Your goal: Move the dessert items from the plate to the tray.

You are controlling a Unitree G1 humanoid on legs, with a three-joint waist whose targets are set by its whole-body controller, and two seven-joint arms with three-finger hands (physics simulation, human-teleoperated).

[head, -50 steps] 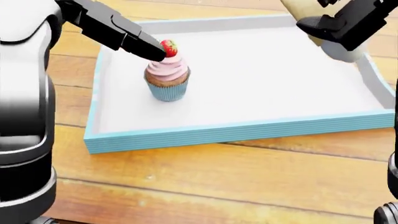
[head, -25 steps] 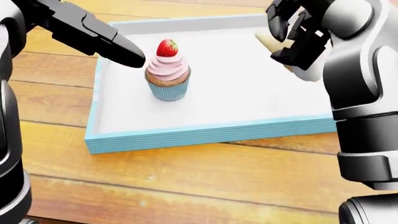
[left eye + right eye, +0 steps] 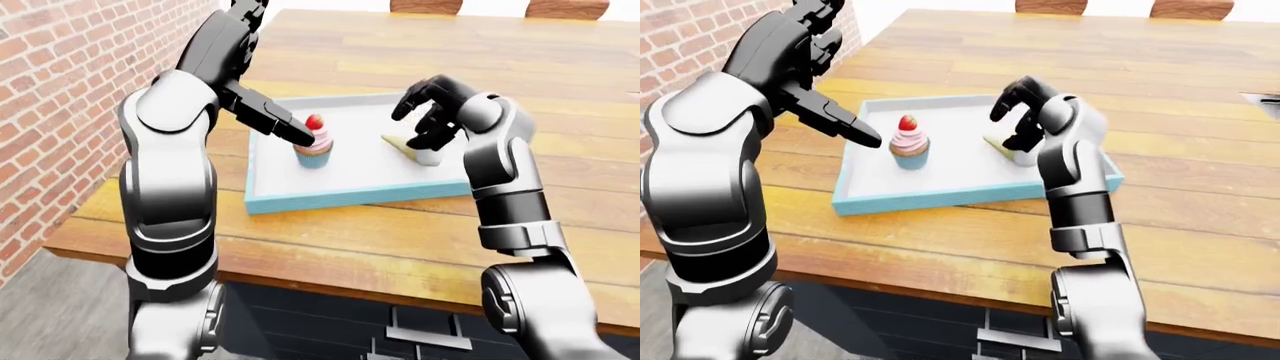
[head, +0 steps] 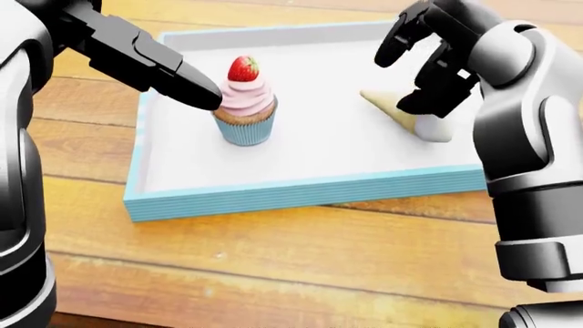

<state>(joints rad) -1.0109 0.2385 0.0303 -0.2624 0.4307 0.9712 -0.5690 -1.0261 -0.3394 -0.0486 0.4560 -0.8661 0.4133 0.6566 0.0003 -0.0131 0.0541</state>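
A light-blue tray [image 4: 301, 195] with a white floor lies on the wooden table. A cupcake [image 4: 246, 109] with pink frosting and a strawberry stands upright in its left half. An ice cream cone [image 4: 401, 115] lies on its side in the tray's right half. My left hand [image 4: 196, 92] is open, one finger stretched out, its tip just left of the cupcake's frosting. My right hand [image 4: 415, 72] is open and empty, fingers curled just above the cone. No plate shows in any view.
The wooden table [image 3: 400, 232] stretches wide to the right and up in the eye views. A brick wall [image 3: 60, 90] stands at the left. Chair backs [image 3: 565, 7] show at the table's top edge. The table's near edge [image 3: 330, 274] lies below the tray.
My right hand came down over the tray and let go of the cone, which now lies in the tray. My left finger drew back from the cupcake, then returned beside it.
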